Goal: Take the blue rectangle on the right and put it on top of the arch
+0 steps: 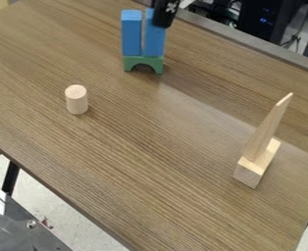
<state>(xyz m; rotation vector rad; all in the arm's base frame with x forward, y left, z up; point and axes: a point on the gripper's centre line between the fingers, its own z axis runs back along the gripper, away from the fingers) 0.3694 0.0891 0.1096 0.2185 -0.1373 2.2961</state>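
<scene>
At the left of the camera view, a black desk leg shows below the near edge of the brown wood-grain desk. Right of it, a pale wooden cylinder stands upright on the desk. Farther right and farther back is the green arch, its opening facing the camera. The left blue block stands upright on the arch's left side. Just beside it, a thin gap between them, the right blue block is upright over the arch's right side, its lower end at the arch's top. The black gripper is at this block's upper end, covering part of it; how far open it is, and whether it has hold of the block, I cannot tell. Well apart at the right, a tall, pointed wooden piece rises from a low, pale wooden block.
</scene>
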